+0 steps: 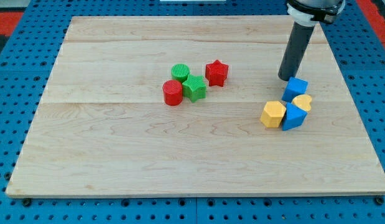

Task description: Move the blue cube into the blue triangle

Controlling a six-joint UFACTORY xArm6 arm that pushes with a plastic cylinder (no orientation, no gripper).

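The blue cube (295,89) lies at the view's right on the wooden board (117,155). Just below it sit a yellow heart (303,102), the blue triangle (292,117) and a yellow hexagon (273,114), packed close together. The cube touches the yellow heart, which lies to the right of the blue triangle. My tip (285,77) rests on the board just above and left of the blue cube, touching or nearly touching its upper edge.
Near the board's middle is a cluster: a green cylinder (180,73), a green star (194,88), a red cylinder (172,93) and a red star (216,73). A blue pegboard (18,93) surrounds the board.
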